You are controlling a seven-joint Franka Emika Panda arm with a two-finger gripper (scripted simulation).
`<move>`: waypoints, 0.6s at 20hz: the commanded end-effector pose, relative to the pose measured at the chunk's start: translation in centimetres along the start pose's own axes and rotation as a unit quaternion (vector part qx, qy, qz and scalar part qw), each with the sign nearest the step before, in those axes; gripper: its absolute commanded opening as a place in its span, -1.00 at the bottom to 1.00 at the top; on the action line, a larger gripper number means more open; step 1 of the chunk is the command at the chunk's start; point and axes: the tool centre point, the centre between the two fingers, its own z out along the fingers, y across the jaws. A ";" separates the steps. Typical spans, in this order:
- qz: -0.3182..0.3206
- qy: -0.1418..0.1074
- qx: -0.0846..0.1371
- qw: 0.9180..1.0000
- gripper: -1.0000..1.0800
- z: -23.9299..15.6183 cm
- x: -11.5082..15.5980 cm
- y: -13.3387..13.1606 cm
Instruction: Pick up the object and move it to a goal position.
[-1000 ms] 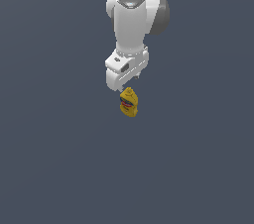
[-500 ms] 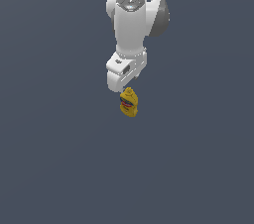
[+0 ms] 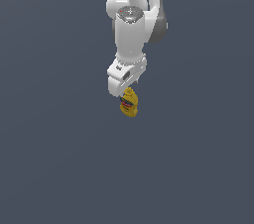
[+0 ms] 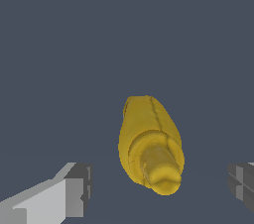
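A plain, dark grey-blue floor (image 3: 54, 168) fills both views, flat and unmarked, and it is all that shows around the arm.

The white arm (image 3: 131, 34) comes down from the top of the exterior view, smooth and rounded, glossy like moulded plastic, with a grey disc on top of its last joint. Its gripper (image 3: 124, 90) points downward.

The bottle (image 3: 129, 104) sits directly under the gripper, its cap toward the fingers. It is small and bright yellow, with a rounded, slightly ridged body that narrows to a stubby tapered cap. A red and dark band crosses its side in the exterior view; any writing on it is too small to read.

In the wrist view the bottle (image 4: 150, 144) lies between the two fingers, cap nearest the camera. The grey blocky fingertips (image 4: 79, 189) stand wide apart at either side, with clear floor between each one and the bottle, so the hand is spread and touches nothing.
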 end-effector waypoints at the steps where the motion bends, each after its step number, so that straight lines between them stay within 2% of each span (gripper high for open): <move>1: -0.001 0.000 0.000 1.000 0.92 1.1 0.0 0.0; 8: -0.001 0.000 0.000 1.000 0.92 2.5 0.0 0.0; 9: -0.001 0.000 0.000 1.000 -1.00 2.5 0.0 0.0; 12: -0.001 0.000 0.000 1.000 -1.00 2.5 0.0 0.0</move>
